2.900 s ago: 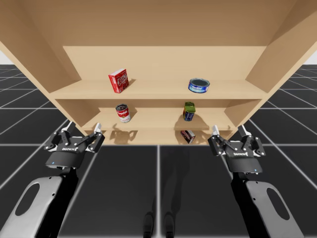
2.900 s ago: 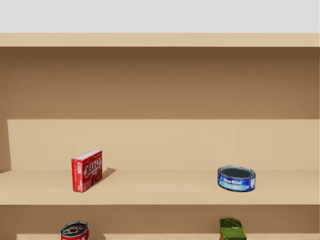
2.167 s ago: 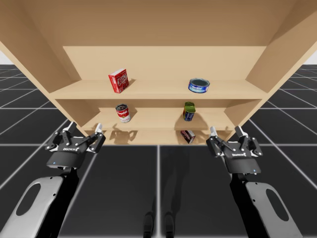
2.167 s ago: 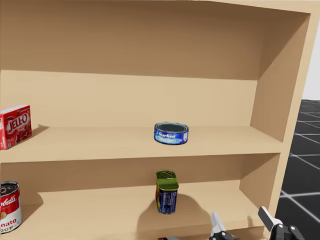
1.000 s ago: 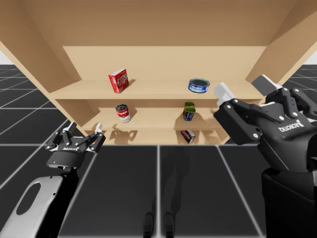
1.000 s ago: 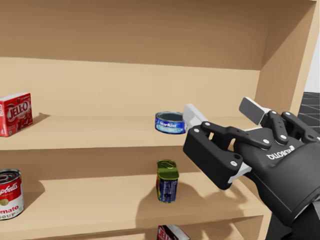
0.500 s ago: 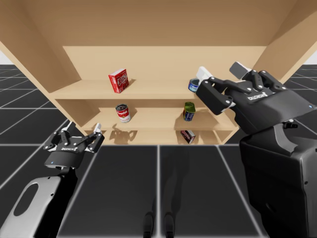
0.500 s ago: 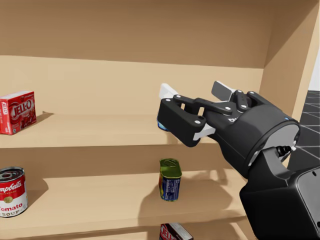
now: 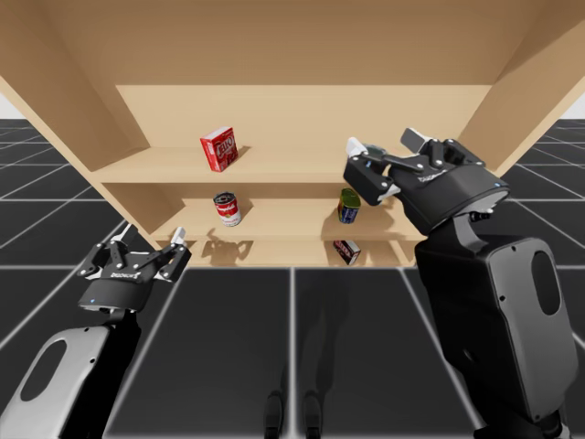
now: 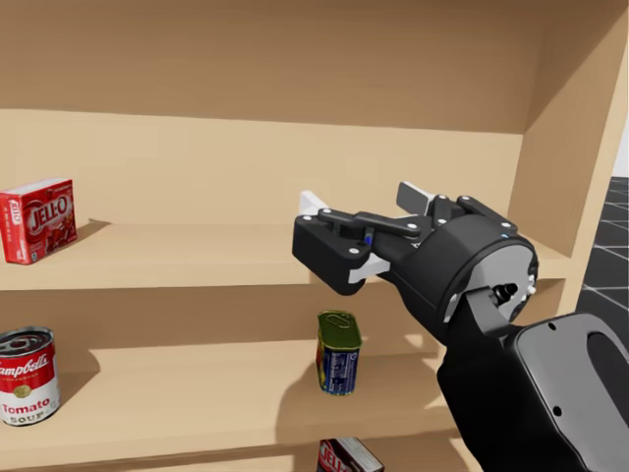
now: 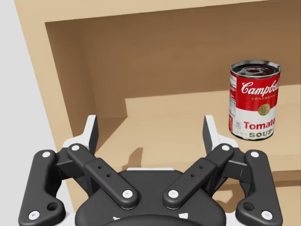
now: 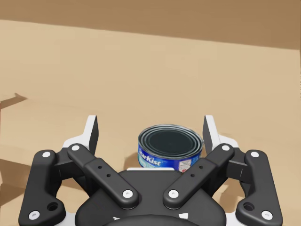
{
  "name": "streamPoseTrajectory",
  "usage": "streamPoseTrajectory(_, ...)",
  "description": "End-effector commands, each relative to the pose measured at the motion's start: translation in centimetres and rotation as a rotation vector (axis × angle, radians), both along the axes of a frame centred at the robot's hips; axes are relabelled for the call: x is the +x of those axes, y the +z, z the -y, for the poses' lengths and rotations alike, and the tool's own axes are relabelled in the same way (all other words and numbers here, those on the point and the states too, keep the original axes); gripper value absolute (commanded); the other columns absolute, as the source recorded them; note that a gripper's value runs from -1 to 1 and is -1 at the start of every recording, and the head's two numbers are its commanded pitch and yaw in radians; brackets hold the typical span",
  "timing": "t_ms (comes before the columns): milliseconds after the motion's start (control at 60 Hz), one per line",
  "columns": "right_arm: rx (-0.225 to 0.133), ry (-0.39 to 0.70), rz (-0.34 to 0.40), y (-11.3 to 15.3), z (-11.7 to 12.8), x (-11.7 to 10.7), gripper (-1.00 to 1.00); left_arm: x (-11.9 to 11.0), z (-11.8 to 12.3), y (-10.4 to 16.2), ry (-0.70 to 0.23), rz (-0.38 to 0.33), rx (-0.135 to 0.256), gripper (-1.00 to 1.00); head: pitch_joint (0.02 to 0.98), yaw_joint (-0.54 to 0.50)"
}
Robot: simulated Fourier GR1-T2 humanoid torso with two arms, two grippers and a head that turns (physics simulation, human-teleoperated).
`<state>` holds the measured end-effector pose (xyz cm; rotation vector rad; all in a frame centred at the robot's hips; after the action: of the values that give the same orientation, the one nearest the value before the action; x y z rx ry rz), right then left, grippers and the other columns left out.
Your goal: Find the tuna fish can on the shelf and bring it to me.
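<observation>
Right claw (image 12: 150,128) has moved left and a bit down in front of the upper shelf (image 9: 274,167) since half a second ago. Its fingers are spread; the blue tuna can (image 12: 170,149) sits on that shelf ahead of them, not pinched. Left claw (image 11: 150,129) also spread, low before the shelf, red-and-white soup can (image 11: 254,101) ahead, off to one side.

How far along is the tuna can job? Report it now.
Done: the tuna can is found on the upper shelf, and my right gripper is at shelf height, lined up on it. In hand: the approach; the gripper is open, with no grip yet. Left: close on the can, lift it out, bring it to you. My left gripper hangs open, low, facing the soup can.
</observation>
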<state>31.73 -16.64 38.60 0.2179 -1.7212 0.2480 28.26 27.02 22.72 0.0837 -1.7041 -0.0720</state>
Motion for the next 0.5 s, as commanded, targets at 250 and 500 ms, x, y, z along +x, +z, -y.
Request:
streamPoseTrajectory(250,-0.108,-0.027,-0.299,-3.0,-0.1,2.9,-1.0,0.0,0.0,0.1,-0.002,-0.001,-0.002,-1.0,0.323,-0.2)
streamPoseTrajectory(500,-0.133,-0.036,-0.31,-3.3,-0.5,4.3,-1.0,-0.1,-0.1,0.2,-0.002,0.003,-0.006,-1.0,0.324,-0.19)
